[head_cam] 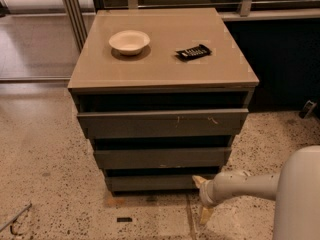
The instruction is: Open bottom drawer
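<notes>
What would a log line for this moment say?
gripper: open, low by right end of bottom drawer | contact: unclear | cabinet top: white bowl, flat black object

The tan cabinet top (165, 64) holds a white bowl (129, 41) at the upper left, with a small black thing (193, 52) to its right. The gripper (202, 198) hangs low over the speckled floor (50, 174) at the lower right, fingers apart.

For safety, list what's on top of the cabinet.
A white bowl and a dark flat object. Drawer insides are hidden. The gripper is by the bottom drawer's right end.
</notes>
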### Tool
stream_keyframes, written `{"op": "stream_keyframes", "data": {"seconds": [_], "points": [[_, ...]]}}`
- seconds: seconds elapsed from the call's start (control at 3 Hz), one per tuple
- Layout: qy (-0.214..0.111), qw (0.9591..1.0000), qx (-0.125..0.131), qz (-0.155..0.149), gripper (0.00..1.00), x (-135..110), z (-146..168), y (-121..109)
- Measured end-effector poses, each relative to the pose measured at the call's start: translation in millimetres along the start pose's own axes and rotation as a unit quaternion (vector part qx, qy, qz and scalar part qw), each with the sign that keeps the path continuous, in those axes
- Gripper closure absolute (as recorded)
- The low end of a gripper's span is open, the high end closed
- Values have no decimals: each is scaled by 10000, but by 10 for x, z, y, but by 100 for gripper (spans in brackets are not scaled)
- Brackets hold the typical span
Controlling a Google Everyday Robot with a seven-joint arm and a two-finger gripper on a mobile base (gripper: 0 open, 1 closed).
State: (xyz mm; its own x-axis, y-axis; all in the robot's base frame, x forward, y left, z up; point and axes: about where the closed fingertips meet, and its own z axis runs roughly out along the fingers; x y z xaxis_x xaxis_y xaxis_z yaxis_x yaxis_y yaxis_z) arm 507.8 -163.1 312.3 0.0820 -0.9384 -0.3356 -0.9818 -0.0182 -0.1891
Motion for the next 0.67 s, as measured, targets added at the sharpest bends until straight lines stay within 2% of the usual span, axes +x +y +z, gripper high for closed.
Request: {"op": "stream_keyframes", "data": {"seconds": [0.33, 0.67], "points": [[-22, 10000, 76, -13, 0, -10, 20, -30], [25, 9995, 254, -200, 0, 37, 15, -24]]}}
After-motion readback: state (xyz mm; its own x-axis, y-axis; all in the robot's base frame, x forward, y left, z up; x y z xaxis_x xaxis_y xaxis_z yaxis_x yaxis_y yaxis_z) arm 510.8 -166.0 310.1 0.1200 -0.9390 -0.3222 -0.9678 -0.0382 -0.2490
